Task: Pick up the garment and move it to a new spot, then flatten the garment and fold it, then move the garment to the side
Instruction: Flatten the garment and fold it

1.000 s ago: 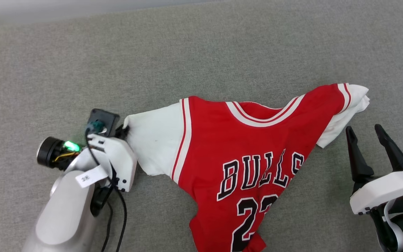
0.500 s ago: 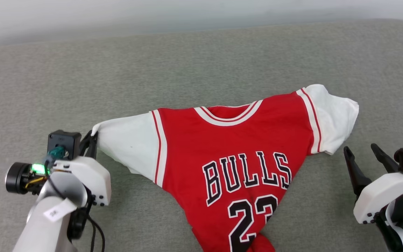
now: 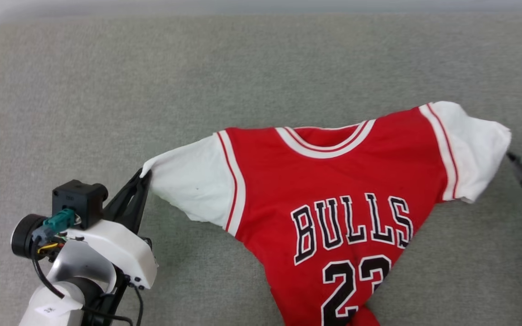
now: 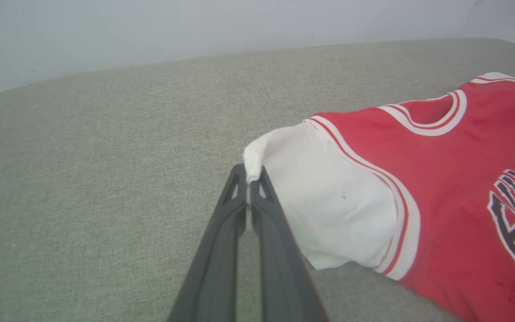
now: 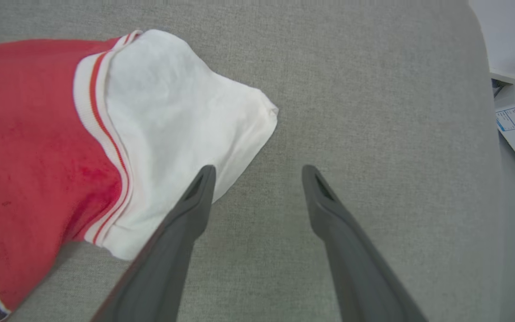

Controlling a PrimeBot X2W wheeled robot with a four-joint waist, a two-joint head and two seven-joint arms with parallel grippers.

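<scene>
The left gripper (image 4: 252, 175) pinches the tip of the left white sleeve of the garment (image 3: 333, 181). The right gripper (image 5: 257, 172) is spread just beside the right sleeve. The red shirt lies print-up on the grey cushion (image 3: 243, 68), collar far, sleeves stretched left to right.

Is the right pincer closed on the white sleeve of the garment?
No: in the right wrist view the right pincer stands open, bare gray surface inside its gap, beside the garment.
</scene>
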